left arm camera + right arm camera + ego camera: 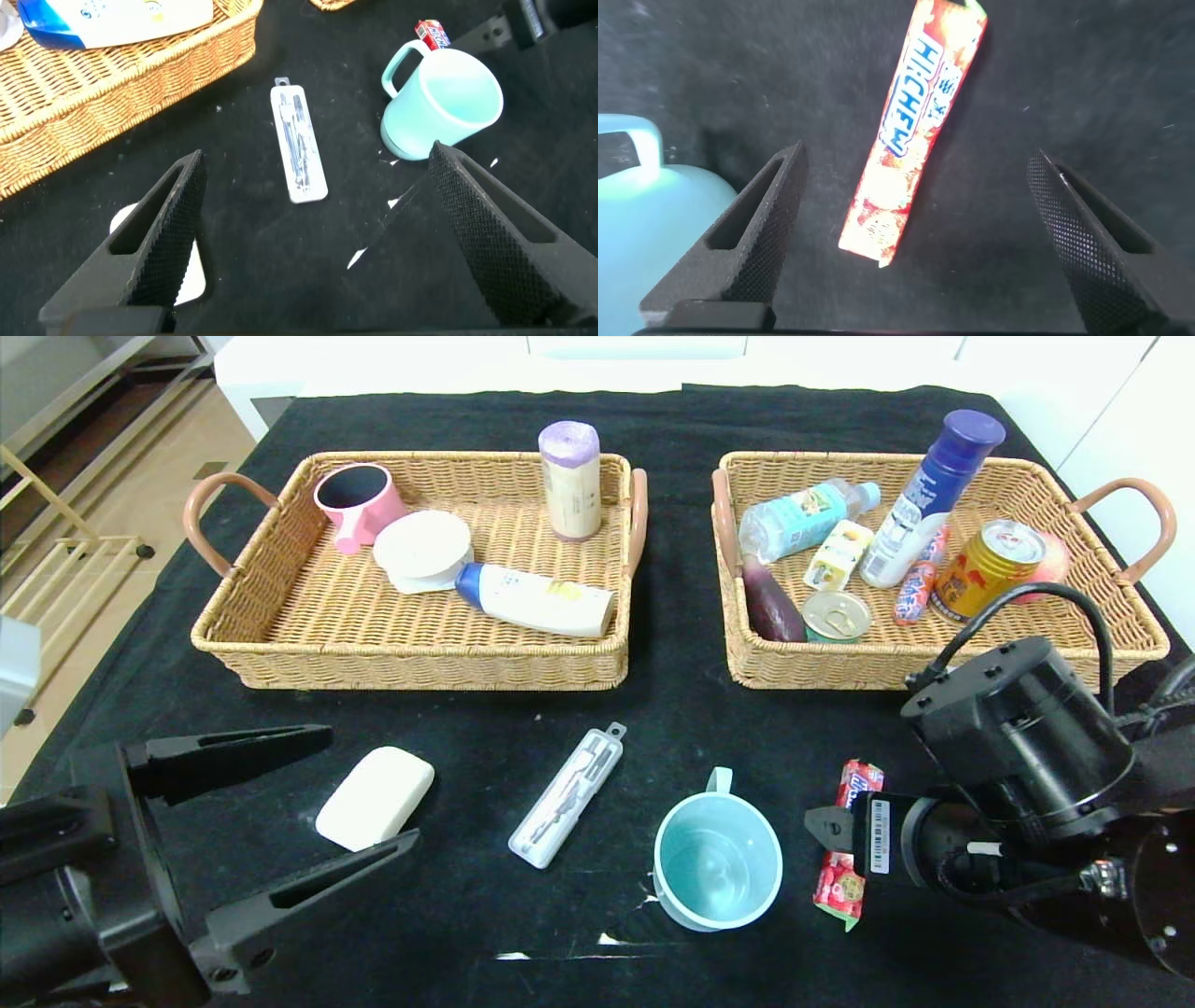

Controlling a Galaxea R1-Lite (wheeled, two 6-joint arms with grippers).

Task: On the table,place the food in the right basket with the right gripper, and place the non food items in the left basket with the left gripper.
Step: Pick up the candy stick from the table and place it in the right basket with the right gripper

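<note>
Two wicker baskets sit side by side at the far end of the black-clothed bench (672, 644): the left basket (280, 607) with a pink mug and bottles, the right basket (1111, 616) with bottles and a gold can (988, 567). Nearer, the left gripper (364, 793) hangs with jaws spread wide, not yet around the white soap block (375, 797); the right gripper (910, 233) hovers, jaws spread, over the red candy stick pack (910, 131). Between them lie the teal mug (717, 861) and the slim clear case (567, 793).

Teal mug (717, 859), red candy pack (910, 140) (white lettering), black cloth (467, 719).
</note>
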